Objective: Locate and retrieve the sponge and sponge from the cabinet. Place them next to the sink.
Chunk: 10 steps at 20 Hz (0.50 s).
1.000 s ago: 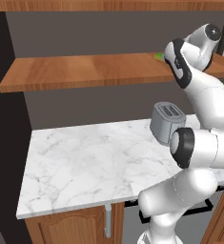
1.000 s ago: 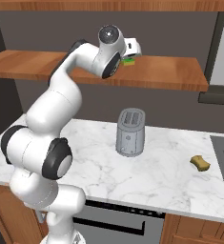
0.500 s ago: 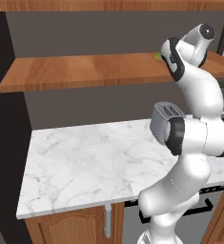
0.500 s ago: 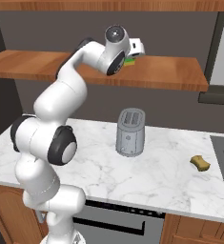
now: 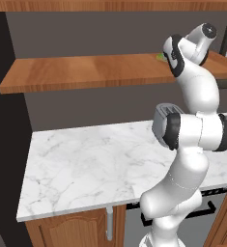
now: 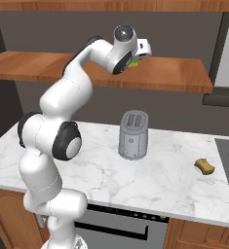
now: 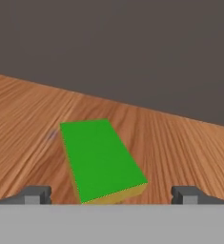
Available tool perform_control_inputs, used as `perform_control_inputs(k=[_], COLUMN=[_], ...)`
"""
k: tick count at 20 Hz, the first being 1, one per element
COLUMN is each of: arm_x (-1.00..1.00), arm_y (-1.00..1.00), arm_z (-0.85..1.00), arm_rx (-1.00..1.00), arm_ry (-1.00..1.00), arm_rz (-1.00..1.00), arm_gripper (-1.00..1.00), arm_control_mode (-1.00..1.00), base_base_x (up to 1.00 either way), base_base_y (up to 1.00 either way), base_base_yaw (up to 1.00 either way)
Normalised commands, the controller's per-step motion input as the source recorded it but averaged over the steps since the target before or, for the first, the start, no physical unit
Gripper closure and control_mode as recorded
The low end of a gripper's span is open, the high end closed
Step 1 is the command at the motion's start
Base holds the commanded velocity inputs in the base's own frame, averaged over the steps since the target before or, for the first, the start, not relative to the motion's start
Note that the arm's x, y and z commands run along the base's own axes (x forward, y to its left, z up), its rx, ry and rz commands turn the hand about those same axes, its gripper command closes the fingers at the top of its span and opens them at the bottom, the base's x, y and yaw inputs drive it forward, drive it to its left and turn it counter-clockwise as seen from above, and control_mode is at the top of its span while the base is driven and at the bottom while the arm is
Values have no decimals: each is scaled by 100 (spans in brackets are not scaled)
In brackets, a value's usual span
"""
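Cabinet shelf point(image 7: 180, 147): reddish-brown wood grain, smooth, slight sheen. Green sponge point(image 7: 100, 157): flat matt bright-green top, yellowish side layer. Olive-yellow sponge point(image 6: 204, 166): dull, rough-looking. Counter point(image 5: 91, 169): white grey-veined marble, polished. Toaster point(image 6: 134, 134): grey brushed-metal look. Lower cupboard point(image 5: 69, 234): wood, glossy.

Even, flat rendered light, moderately bright, no glare. The hand view looks soft, perhaps slightly blurred, with a faint shadow beyond the fingers point(image 7: 37, 194).

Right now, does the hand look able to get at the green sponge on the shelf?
Probably yes. The hand is open, its fingertips apart on either side of the green sponge, which lies flat on the shelf with nothing between them.
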Motion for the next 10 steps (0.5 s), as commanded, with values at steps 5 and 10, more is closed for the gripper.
perform_control_inputs(k=[5, 10], arm_x=[4, 3], arm_y=[0, 4], arm_z=[-9, -14], arm_rx=[0, 0], arm_ry=[1, 0], arm_rz=[0, 0], arm_gripper=[-100, -100], arm_control_mode=[-100, -100], base_base_x=[0, 0], base_base_y=[0, 0], base_base_yaw=[0, 0])
